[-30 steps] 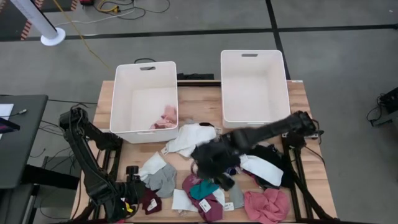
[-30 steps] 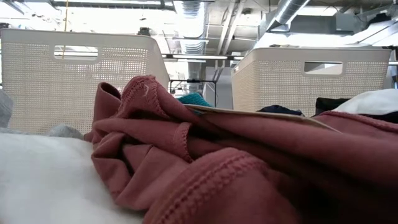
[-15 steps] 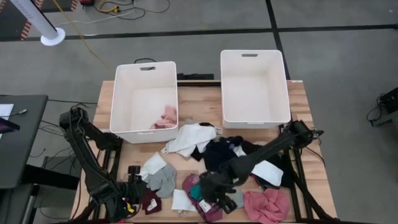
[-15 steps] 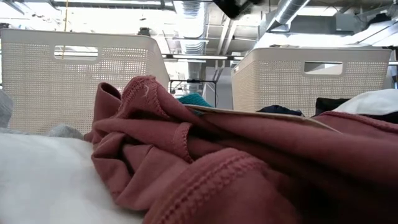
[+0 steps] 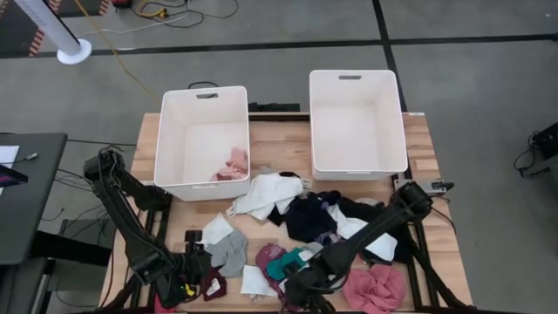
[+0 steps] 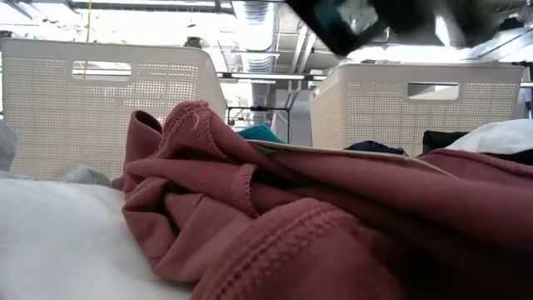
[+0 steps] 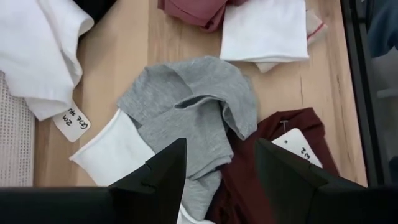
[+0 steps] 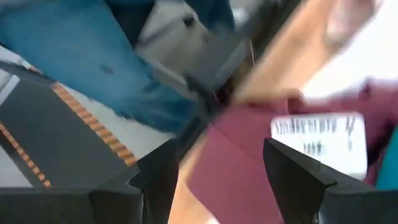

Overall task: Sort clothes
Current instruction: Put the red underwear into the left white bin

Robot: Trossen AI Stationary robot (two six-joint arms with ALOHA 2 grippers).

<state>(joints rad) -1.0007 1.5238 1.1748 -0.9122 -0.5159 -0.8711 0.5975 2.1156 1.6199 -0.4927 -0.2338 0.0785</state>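
Note:
The clothes lie in a loose pile on the near half of the table: a white garment (image 5: 266, 194), a navy one (image 5: 305, 218), a grey one (image 5: 228, 251), a teal one (image 5: 281, 260), a pink one (image 5: 375, 288) and a maroon one (image 5: 212, 281). My left gripper (image 5: 196, 266) hangs open at the near left, over the grey garment (image 7: 193, 118) and the maroon one (image 7: 292, 134). My right gripper (image 5: 301, 296) stands open low over a tagged maroon garment (image 8: 249, 162) at the near edge. It shows blurred in the low view (image 6: 366, 21).
Two white bins stand at the far side. The left bin (image 5: 174, 148) holds a pink garment (image 5: 231, 164); of the right bin (image 5: 392, 122) I see only a bare floor. A maroon-pink garment (image 6: 275, 225) fills the low view's foreground. The table's near edge lies close under the right gripper.
My right gripper has swept from the middle of the pile toward the table's near edge and come down, staying open. The clothes lie as before.

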